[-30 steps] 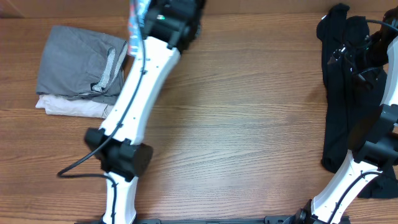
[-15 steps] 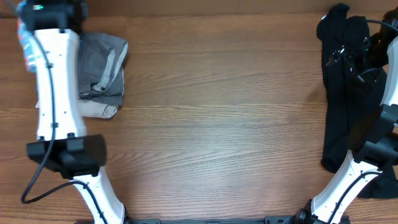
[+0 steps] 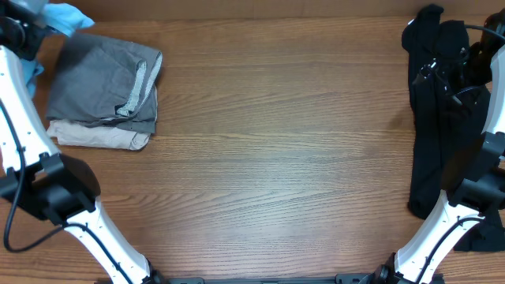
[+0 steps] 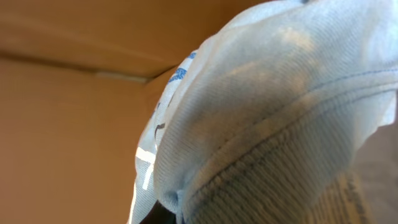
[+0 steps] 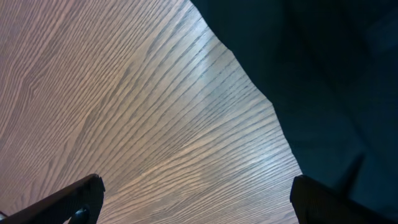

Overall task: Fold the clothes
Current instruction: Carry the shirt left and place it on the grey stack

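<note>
The light sky-blue T-shirt (image 3: 69, 16) is bunched at the table's far left corner, hanging from my left gripper (image 3: 20, 28); a fold of it also shows by the arm lower down. In the left wrist view the T-shirt (image 4: 261, 112) fills much of the right of the frame with ribbed hem and seam up close, hiding the jaws. My right gripper (image 5: 199, 199) is open and empty, its two dark fingers wide apart over bare wood beside the black garment (image 5: 323, 74). In the overhead view it sits at the far right (image 3: 432, 69).
A folded grey garment (image 3: 102, 79) lies on a folded beige one (image 3: 95, 136) at the back left. The long black garment (image 3: 430, 158) lies along the right edge under the right arm. The wooden table (image 3: 276, 158) stretches between them.
My left arm has swung from the table's back middle to the far left corner, carrying the blue T-shirt past the folded stack. The right arm has not moved.
</note>
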You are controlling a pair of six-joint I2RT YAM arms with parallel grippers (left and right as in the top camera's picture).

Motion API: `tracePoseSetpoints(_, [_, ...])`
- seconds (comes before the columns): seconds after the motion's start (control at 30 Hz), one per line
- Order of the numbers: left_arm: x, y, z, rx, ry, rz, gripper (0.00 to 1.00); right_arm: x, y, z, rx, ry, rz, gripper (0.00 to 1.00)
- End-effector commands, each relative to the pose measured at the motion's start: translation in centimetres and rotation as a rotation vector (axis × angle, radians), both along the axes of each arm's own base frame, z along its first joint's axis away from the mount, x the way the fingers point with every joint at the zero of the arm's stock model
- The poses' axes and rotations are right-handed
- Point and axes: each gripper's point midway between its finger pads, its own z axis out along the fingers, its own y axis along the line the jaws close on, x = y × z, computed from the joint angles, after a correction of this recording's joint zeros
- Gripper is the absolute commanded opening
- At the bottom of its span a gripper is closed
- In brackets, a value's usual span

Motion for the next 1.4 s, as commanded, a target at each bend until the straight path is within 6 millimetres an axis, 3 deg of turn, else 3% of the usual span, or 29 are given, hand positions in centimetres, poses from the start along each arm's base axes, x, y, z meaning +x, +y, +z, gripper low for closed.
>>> tracePoseSetpoints(0.0, [2.2, -0.6, -3.2, 0.007, 0.03, -0.092, 0.04, 0.5, 0.8, 1.9, -0.013, -0.055, 0.021, 1.0])
tracePoseSetpoints(0.13, [3.4, -2.2, -5.3, -0.06, 0.035, -0.072, 0.06, 0.7, 1.0, 1.9, -0.015, -0.06, 0.026, 1.0])
tracePoseSetpoints(0.3, [4.1, -7.6, -6.4, -0.222, 0.047, -0.011, 0.07, 1.1, 0.9, 1.9, -0.019, -0.074, 0.025, 1.0])
tracePoseSetpoints(0.4, [3.6, -12.3, -7.6, -0.312, 0.114, 0.013, 0.06, 1.2, 1.1, 1.9, -0.019, -0.077, 0.03, 1.0])
tracePoseSetpoints(0.47, [2.8, -14.7, -8.5, -0.372, 0.168, 0.048, 0.52, 1.2, 1.3, 1.9, -0.019, -0.075, 0.033, 1.0])
tracePoseSetpoints(0.5, [1.8, -16.4, -9.2, -0.405, 0.223, 0.069, 1.0, 1.2, 1.3, 1.9, -0.019, -0.075, 0.034, 1.0])
tracePoseSetpoints(0.67, [-1.3, -18.7, -10.6, -0.441, 0.369, 0.1, 1.0, 1.1, 1.3, 1.9, -0.018, -0.072, 0.034, 1.0])
tracePoseSetpoints(0.8, [-1.5, -18.8, -10.4, -0.509, 0.35, 0.208, 1.0, 1.0, 1.4, 1.9, -0.017, -0.068, 0.037, 1.0])
tracePoseSetpoints(0.93, [-0.4, -20.1, -6.6, -0.633, 0.244, 0.198, 1.0, 0.9, 1.4, 1.9, -0.015, -0.064, 0.037, 1.0])
tracePoseSetpoints(0.97, [-0.1, -20.3, -4.4, -0.659, 0.187, 0.185, 1.0, 0.9, 1.4, 1.9, -0.015, -0.062, 0.037, 1.0])
tracePoseSetpoints(1.0, [0.1, -20.3, -2.5, -0.666, 0.136, 0.185, 1.0, 0.8, 1.5, 1.9, -0.014, -0.059, 0.037, 1.0])
tracePoseSetpoints(1.03, [0.1, -18.0, 1.4, -0.603, 0.001, 0.26, 1.0, 0.8, 1.4, 1.9, -0.014, -0.06, 0.037, 1.0])
tracePoseSetpoints(1.07, [0.0, -15.9, 2.0, -0.564, -0.047, 0.344, 1.0, 0.9, 1.4, 1.9, -0.015, -0.063, 0.037, 1.0])
tracePoseSetpoints(1.27, [0.2, -8.5, 0.9, -0.546, -0.121, 0.484, 1.0, 1.0, 1.4, 1.9, -0.018, -0.069, 0.037, 1.0])
tracePoseSetpoints(1.3, [-0.2, -7.0, 0.0, -0.56, -0.111, 0.524, 1.0, 1.0, 1.4, 1.9, -0.018, -0.069, 0.037, 1.0])
tracePoseSetpoints(1.37, [-0.6, -6.2, -1.9, -0.6, -0.065, 0.54, 1.0, 1.1, 1.4, 1.9, -0.017, -0.07, 0.037, 1.0])
